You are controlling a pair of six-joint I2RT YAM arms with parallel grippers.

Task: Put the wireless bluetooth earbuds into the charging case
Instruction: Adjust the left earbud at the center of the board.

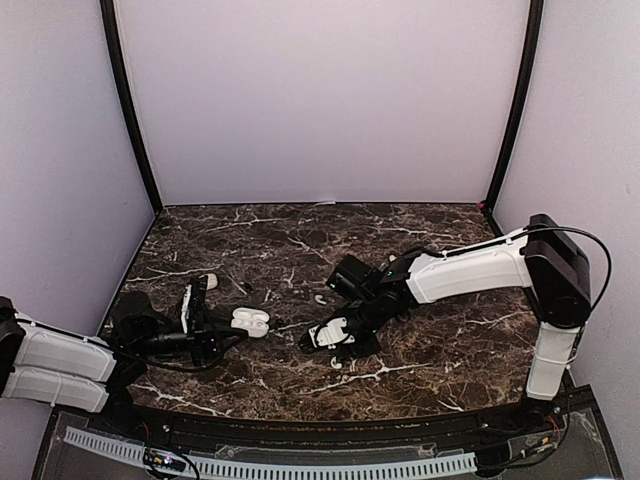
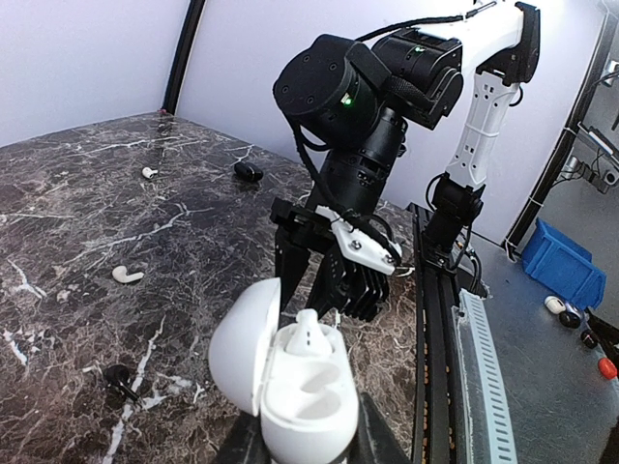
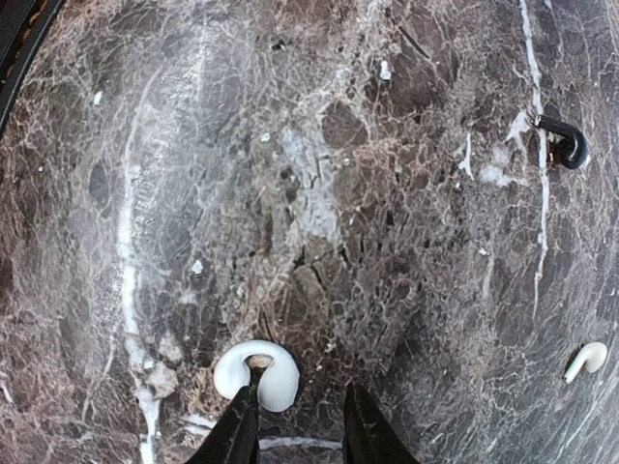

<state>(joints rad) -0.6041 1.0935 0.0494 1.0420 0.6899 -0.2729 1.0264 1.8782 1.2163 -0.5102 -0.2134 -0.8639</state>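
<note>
Gripping the open white charging case, the left hand is pressed shut on its lower shell, with a seated earbud showing inside. The right hand hangs low over the dark, white-veined marble table, fingers spread, a white earbud lying right at one fingertip. Pale lilac walls enclose the table.

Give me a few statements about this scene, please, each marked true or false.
1. The left gripper holds the charging case with its lid open. True.
2. The case holds no earbud. False: one white earbud sits in it.
3. The right gripper has an earbud clamped. False: its fingers stand apart, with only a curved white piece at one fingertip.
4. Another white earbud lies loose on the table. True.
</note>
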